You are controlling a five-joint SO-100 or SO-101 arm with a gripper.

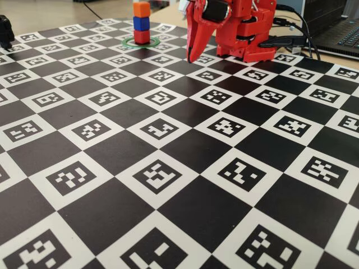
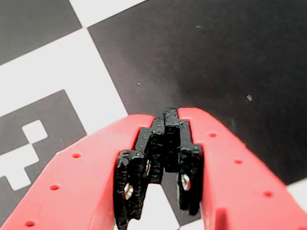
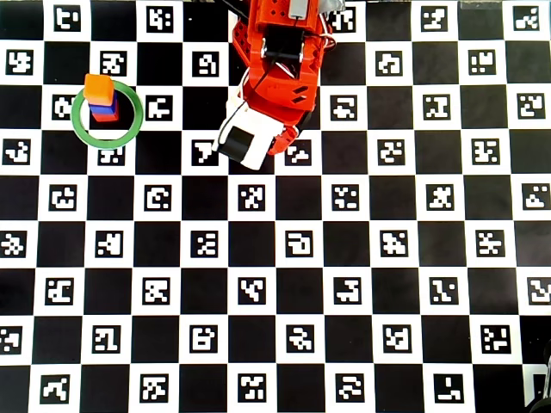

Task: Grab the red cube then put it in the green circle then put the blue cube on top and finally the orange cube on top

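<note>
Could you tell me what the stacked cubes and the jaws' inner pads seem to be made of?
The orange cube, blue cube and red cube look like matte painted wood or plastic: flat colour, no shine. The pads look like rough black printed plastic or rubber, grainy and layered, on smooth red plastic.

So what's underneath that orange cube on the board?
The orange cube sits on the blue cube, which sits on the red cube inside the green circle. The board beneath the stack is hidden.

Board (image 1: 168,185): black and white checker pattern, a coded marker in each white square.
Laptop (image 1: 336,33): at right edge, behind the board.
Cables (image 1: 297,25): black, beside laptop.
</note>
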